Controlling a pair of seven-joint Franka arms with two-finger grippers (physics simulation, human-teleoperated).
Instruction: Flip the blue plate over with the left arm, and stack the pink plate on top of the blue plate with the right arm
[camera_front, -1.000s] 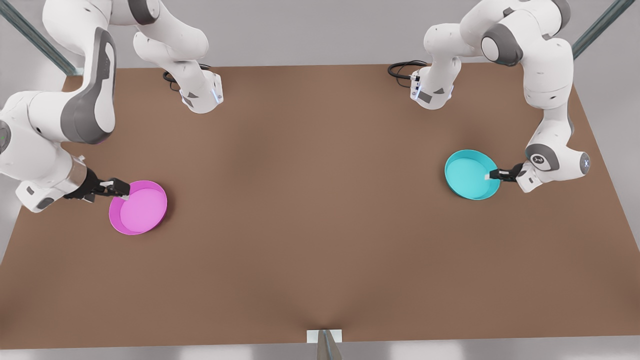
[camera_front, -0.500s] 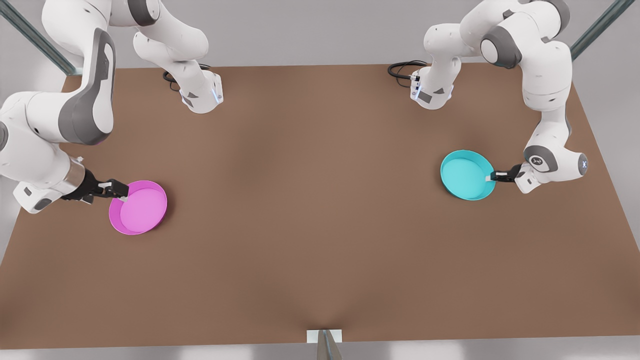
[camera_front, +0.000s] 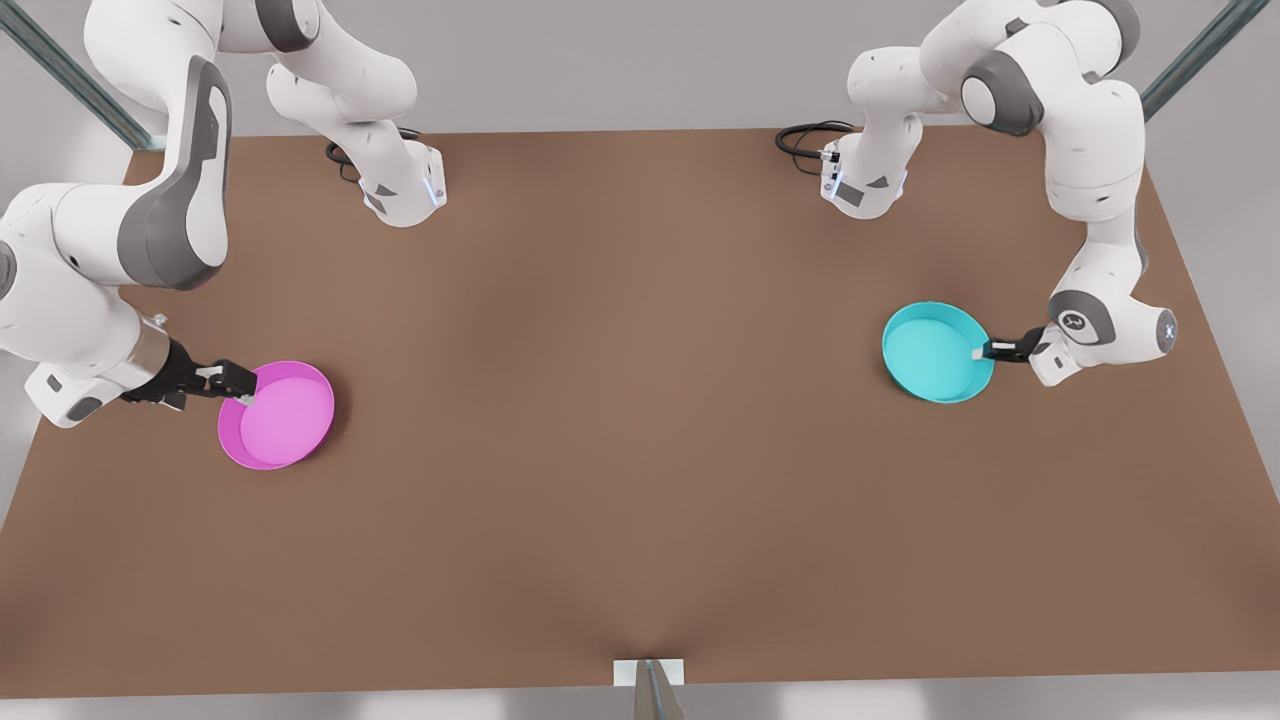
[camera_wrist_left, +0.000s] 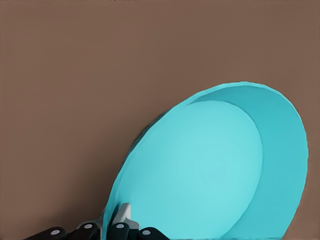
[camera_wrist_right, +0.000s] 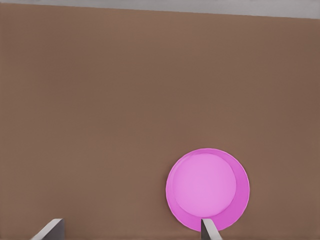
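The blue plate (camera_front: 935, 352) is on the front view's right, tilted and held by its rim. My left gripper (camera_front: 985, 350) is shut on that rim, and the left wrist view shows the blue plate (camera_wrist_left: 210, 170) rising from the left gripper (camera_wrist_left: 114, 222). The pink plate (camera_front: 278, 414) lies flat on the table at the front view's left, hollow side up. My right gripper (camera_front: 238, 385) is open at its rim on the arm's side. In the right wrist view the pink plate (camera_wrist_right: 207, 189) sits by one finger of the right gripper (camera_wrist_right: 130, 232).
The brown table (camera_front: 640, 450) spreads wide between the two plates. Both arm bases (camera_front: 405, 195) (camera_front: 862, 185) stand at the far edge, with a black cable loop (camera_front: 805, 140) by the one on the front view's right. A small white bracket (camera_front: 648, 672) sits at the near edge.
The left gripper has carried the blue plate slightly toward the front view's left and tilted it a little. The right gripper has shifted slightly at the pink plate's rim; the pink plate has not moved.
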